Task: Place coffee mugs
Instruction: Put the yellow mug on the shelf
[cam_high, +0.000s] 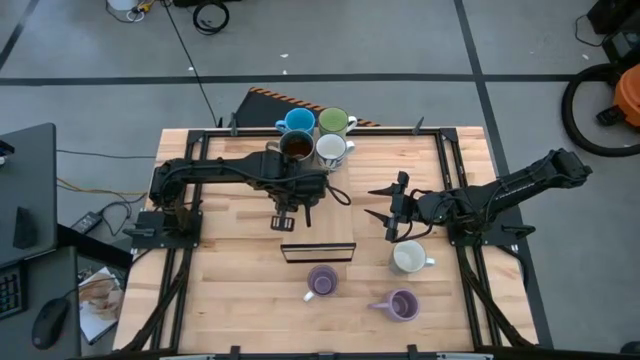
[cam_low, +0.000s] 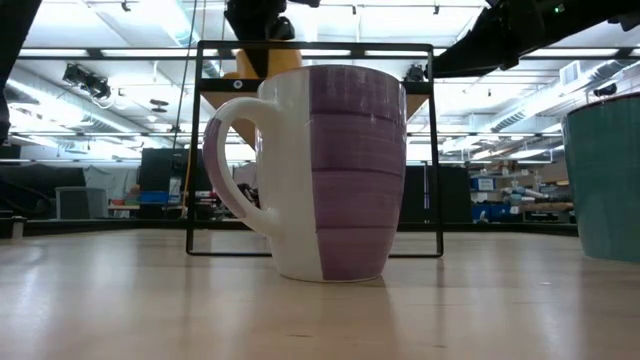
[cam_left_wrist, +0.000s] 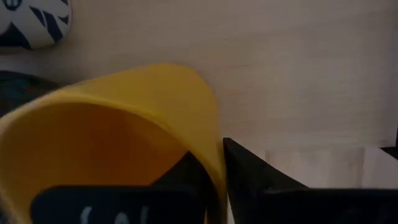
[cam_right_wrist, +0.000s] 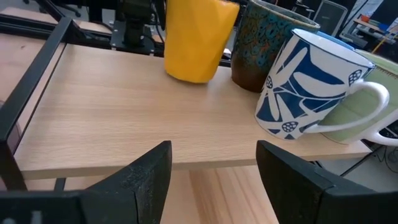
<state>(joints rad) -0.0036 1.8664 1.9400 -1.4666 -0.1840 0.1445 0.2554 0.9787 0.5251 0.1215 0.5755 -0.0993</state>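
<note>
The yellow mug (cam_right_wrist: 196, 37) stands on the wooden board beside the dark brown mug (cam_right_wrist: 264, 43), the white mug with blue pattern (cam_right_wrist: 311, 81) and the green mug (cam_right_wrist: 367, 118). In the high view the blue mug (cam_high: 298, 122), green (cam_high: 333, 122), brown (cam_high: 297, 147) and white (cam_high: 331, 149) cluster at the far edge; my left arm hides the yellow one. My left gripper (cam_left_wrist: 214, 155) is shut on the yellow mug (cam_left_wrist: 112, 124). My right gripper (cam_high: 388, 212) hovers open right of centre, holding nothing. A mug, teal outside and white inside (cam_high: 410, 258), and two lavender mugs (cam_high: 322, 282) (cam_high: 400, 305) stand near the front. My left gripper comes from above, pointing down, with one finger (cam_left_wrist: 180, 177) inside the yellow mug and the other finger (cam_left_wrist: 261, 183) outside, the rim wall (cam_left_wrist: 214, 140) pinched between them. The mug is roughly upright; its base (cam_right_wrist: 189, 78) is at the board, touching or just above I cannot tell.
A black metal frame (cam_high: 440, 140) borders the table. A small wooden riser with a dark front (cam_high: 318, 250) sits at centre. In the low view a lavender-and-white mug (cam_low: 335, 170) fills the foreground. Bare wood lies left of the riser.
</note>
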